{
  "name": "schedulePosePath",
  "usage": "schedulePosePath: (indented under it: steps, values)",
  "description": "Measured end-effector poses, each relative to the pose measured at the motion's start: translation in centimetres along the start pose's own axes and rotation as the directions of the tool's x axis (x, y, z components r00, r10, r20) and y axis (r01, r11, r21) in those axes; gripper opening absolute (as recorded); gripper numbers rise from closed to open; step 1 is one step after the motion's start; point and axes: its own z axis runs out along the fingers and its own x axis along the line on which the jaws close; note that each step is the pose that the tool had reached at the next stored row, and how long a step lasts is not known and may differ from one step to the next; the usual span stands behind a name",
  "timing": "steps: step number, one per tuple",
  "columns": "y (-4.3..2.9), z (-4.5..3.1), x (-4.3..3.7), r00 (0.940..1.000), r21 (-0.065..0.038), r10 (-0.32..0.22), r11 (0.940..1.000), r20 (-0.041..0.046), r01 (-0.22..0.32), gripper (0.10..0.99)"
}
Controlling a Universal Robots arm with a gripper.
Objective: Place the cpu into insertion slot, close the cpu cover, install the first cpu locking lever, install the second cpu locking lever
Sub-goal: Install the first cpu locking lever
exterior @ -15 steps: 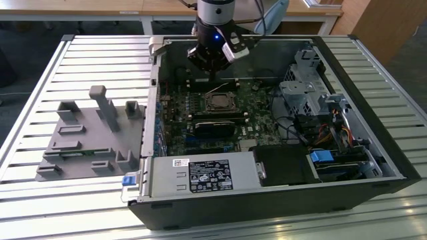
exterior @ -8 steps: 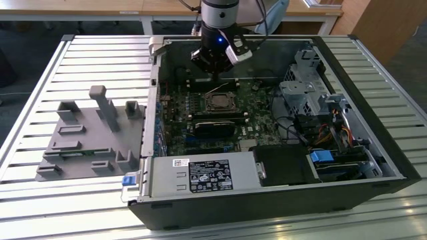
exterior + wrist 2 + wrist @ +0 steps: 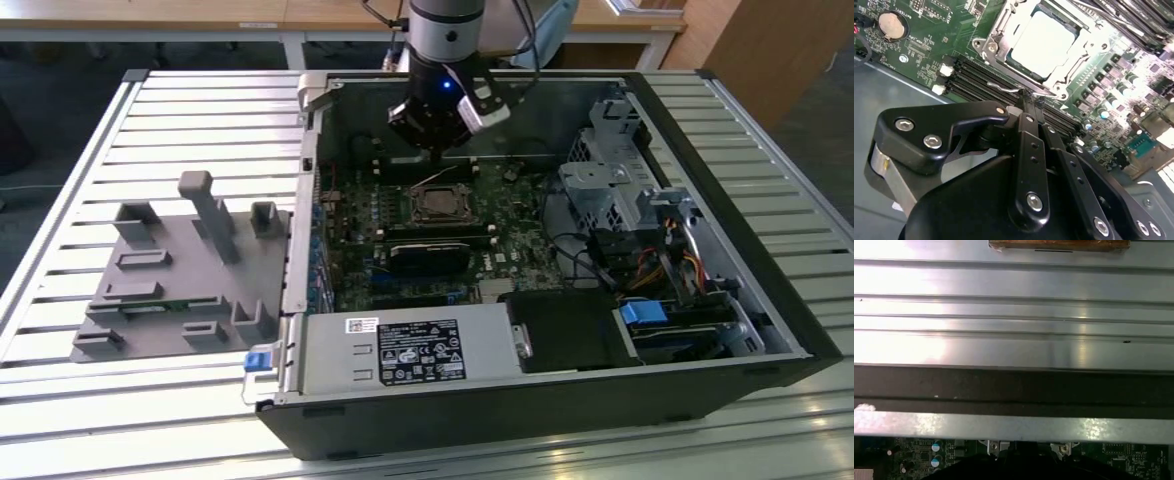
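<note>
Silver-grey, the one cpu (image 3: 1041, 42) lies in its socket just beyond the claw (image 3: 1030, 102), framed by the one cpu cover (image 3: 995, 37). The claw's two fingers are pressed together, their tips at one wire lever (image 3: 1014, 91).

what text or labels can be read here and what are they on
None is readable.
Black label on the power supply: print too small.
White sticker beside it: too small.
Circuit board markings in the second wrist view: blurred.
</note>
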Motion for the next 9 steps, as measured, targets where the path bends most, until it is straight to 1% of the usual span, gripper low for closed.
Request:
schedulePosePath:
  steps: [9]
  values:
    - [0.28,0.61,-0.26,1.0,0.0,0.0,1.0,0.0,0.0,0.122]
